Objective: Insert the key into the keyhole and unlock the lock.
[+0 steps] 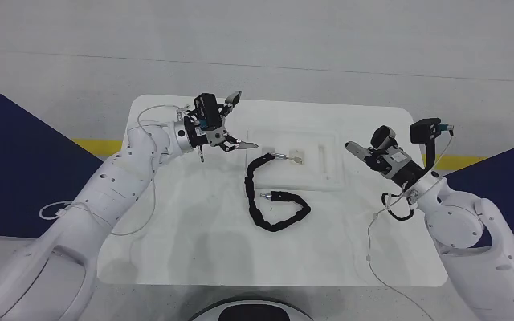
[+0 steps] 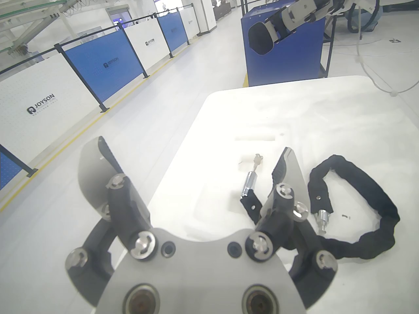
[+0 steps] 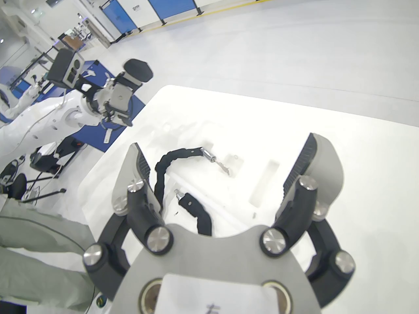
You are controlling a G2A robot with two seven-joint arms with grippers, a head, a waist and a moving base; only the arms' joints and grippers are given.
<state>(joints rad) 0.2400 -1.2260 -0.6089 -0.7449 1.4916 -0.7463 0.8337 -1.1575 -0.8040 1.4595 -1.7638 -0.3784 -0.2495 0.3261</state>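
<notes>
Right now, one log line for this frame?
left gripper open, empty | right gripper open, empty | chain on table, ends apart | key at cylinder

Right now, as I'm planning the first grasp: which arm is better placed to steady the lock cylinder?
Left, probably: the left tool, open, hangs close to the lock cylinder on the chain, while the right tool, also open, sits farther off, beyond the key.

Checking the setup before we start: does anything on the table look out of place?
Yes. The key appears already seated in the lock cylinder, and the pin end of the chain lies apart from it, so the lock looks already open rather than awaiting its key.
</notes>
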